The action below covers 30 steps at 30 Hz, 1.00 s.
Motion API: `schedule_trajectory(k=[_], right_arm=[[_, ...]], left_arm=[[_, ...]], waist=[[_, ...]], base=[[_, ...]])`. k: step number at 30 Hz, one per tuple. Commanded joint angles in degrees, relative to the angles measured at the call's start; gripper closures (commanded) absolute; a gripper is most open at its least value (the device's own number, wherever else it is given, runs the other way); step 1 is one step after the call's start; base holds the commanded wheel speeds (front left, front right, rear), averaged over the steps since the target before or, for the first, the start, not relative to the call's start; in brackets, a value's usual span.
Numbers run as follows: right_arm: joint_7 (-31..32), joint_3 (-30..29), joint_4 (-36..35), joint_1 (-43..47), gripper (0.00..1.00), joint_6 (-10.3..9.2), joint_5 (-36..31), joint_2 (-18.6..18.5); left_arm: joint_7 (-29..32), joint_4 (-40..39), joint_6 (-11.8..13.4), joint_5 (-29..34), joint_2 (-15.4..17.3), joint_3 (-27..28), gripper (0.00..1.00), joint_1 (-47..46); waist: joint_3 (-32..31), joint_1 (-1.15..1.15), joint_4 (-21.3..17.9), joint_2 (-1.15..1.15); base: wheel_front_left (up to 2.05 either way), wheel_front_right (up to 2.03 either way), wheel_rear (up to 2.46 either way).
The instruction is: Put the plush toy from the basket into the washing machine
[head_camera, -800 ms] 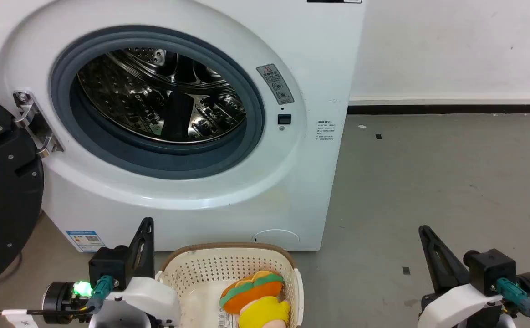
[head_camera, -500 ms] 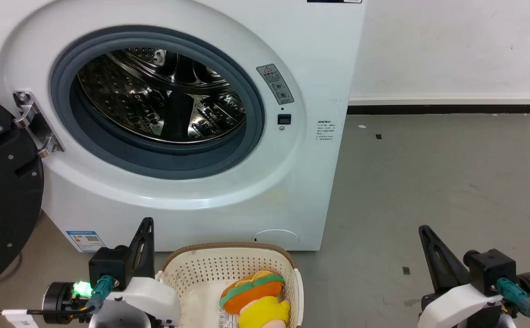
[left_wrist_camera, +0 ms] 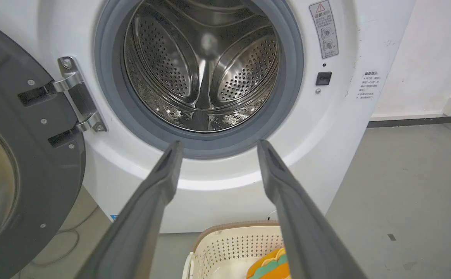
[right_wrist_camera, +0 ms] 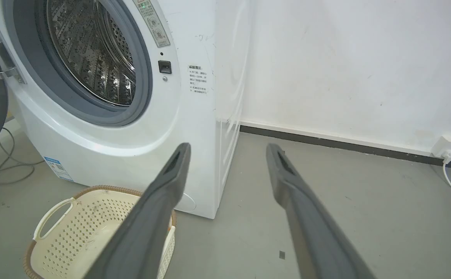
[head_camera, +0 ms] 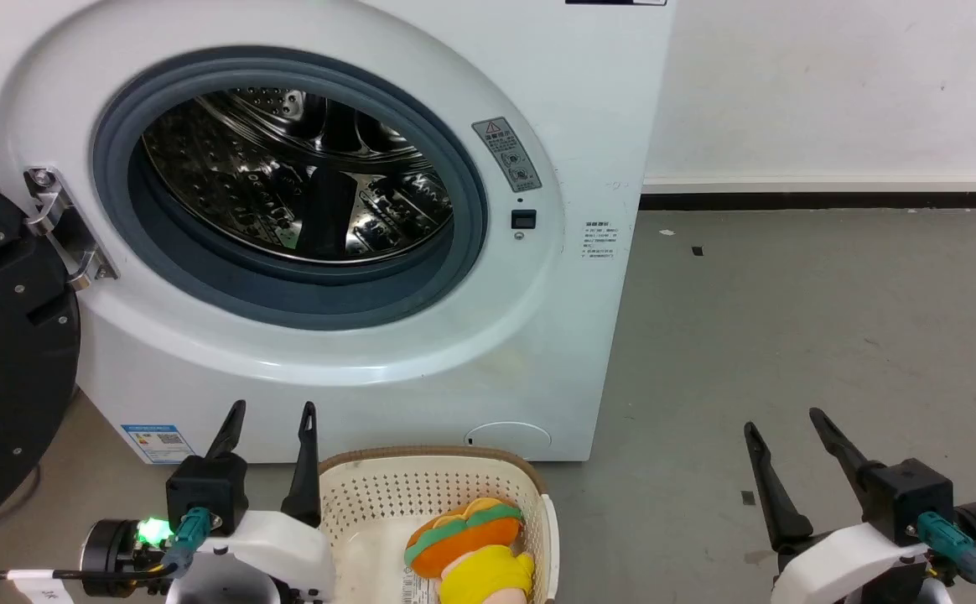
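I see the plush toy in the basket at bottom centre, long axis running up the frame, hat toward the washing machine. I have the left gripper and right gripper spread wide, both empty.

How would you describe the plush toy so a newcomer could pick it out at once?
Start at the big white washing machine. On the floor before it stands a cream perforated basket with a brown rim. The plush toy lies inside, the only soft, bright thing: orange hat striped green and yellow, yellow body.
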Motion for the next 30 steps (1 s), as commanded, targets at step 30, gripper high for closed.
schedule_trajectory(k=[30], right_arm=[[-3.9, -3.2, -1.4, -3.0, 0.0, -0.01, 3.5, 0.0]], left_arm=[[-3.9, 13.7, -0.9, -1.3, 0.1, -4.2, 0.0, -9.9]], waist=[[7.0, 0.0, -2.0, 0.0]], base=[[0.0, 0.0, 0.0]])
